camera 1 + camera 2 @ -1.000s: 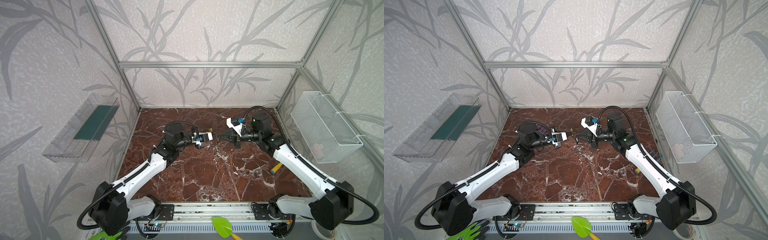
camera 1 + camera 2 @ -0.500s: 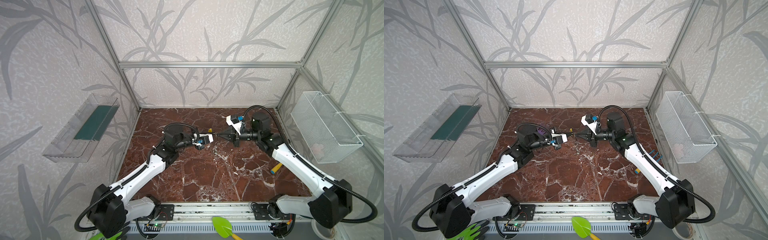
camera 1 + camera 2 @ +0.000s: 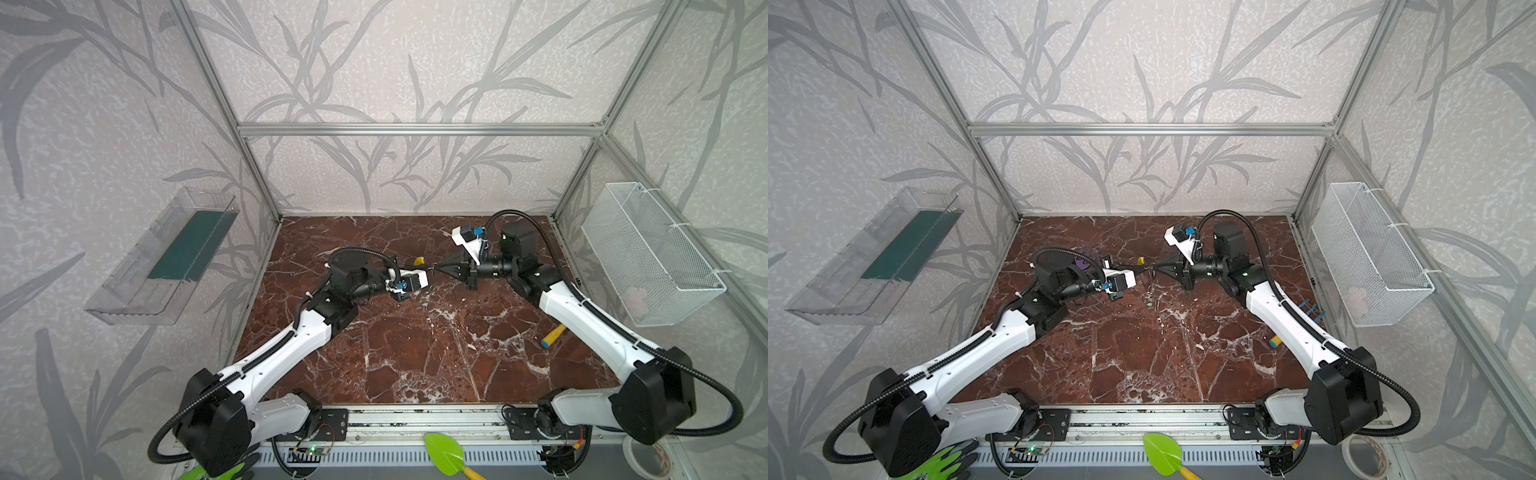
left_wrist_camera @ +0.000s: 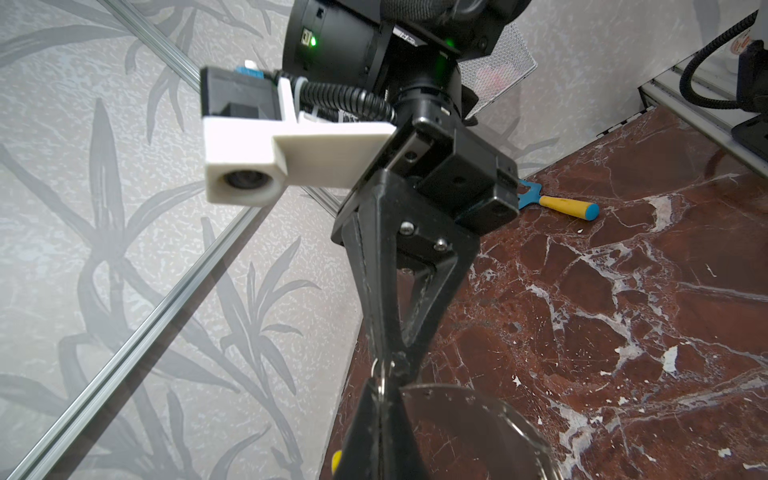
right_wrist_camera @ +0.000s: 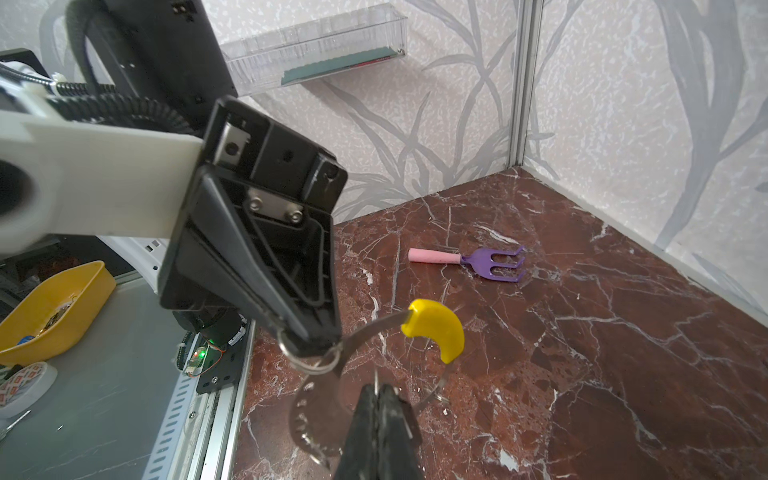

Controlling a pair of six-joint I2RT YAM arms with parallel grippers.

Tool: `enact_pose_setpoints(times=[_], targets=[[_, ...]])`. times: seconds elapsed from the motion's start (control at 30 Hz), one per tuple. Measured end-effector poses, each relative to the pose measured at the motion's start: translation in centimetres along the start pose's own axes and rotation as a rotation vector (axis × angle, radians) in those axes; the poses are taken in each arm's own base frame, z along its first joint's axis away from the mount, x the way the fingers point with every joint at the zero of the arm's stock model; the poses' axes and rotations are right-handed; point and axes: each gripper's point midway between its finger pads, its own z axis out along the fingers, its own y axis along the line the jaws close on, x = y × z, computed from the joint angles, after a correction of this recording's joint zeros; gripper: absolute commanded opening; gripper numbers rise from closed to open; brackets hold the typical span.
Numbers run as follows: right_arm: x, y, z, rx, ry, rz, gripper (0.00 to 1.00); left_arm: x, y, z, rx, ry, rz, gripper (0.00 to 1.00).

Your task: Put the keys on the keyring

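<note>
Both jaws pressed together, left jaws pinching the keyring (image 5: 434, 328); wire basket (image 3: 665, 232), well behind right jaws, holds a pinkish thing (image 3: 636, 297).

The keyring (image 5: 316, 399) is a thin, flat grey hoop with a notched edge and a bright yellow sleeve (image 5: 434, 328) over one arc. It is held up in the air, tilted, its grey band pinched just beside the sleeve in the closed left gripper (image 5: 320, 338). Of the keys (image 5: 309, 367) only a small silvery wire ring shows, looped at that same spot (blades and tag cannot be made out).
</note>
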Motion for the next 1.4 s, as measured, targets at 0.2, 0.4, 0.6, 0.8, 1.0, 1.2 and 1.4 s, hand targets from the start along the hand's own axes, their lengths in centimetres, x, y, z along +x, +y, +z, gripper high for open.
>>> enact_pose_setpoints(times=[0.2, 0.4, 0.6, 0.8, 1.0, 1.2, 1.4], targets=[[0.3, -0.2, -0.1, -0.014, 0.006, 0.027, 0.0, -0.9, 0.2, 0.0, -0.001, -0.039, -0.04, 0.0], [-0.4, -0.4, -0.6, -0.01, -0.023, 0.01, 0.0, -1.1, 0.5, -0.1, -0.008, -0.048, -0.073, 0.0], [-0.8, 0.7, -1.5, -0.004, -0.045, -0.043, 0.0, 0.2, 0.9, 0.1, -0.04, 0.006, -0.068, 0.0], [-1.3, 1.3, -1.7, -0.016, -0.055, -0.082, 0.0, 1.0, 0.9, 0.6, -0.058, 0.045, -0.038, 0.0], [-1.3, 1.9, -1.5, -0.029, -0.038, -0.109, 0.0, 1.2, 0.6, 1.1, -0.057, 0.059, 0.004, 0.0], [-1.7, 1.8, -1.3, -0.035, -0.038, -0.124, 0.0, 1.1, 0.4, 1.3, -0.059, 0.065, 0.033, 0.0], [-1.2, 1.4, -1.1, -0.038, -0.023, -0.106, 0.0, 1.0, 0.3, 1.4, -0.057, 0.07, 0.047, 0.0]])
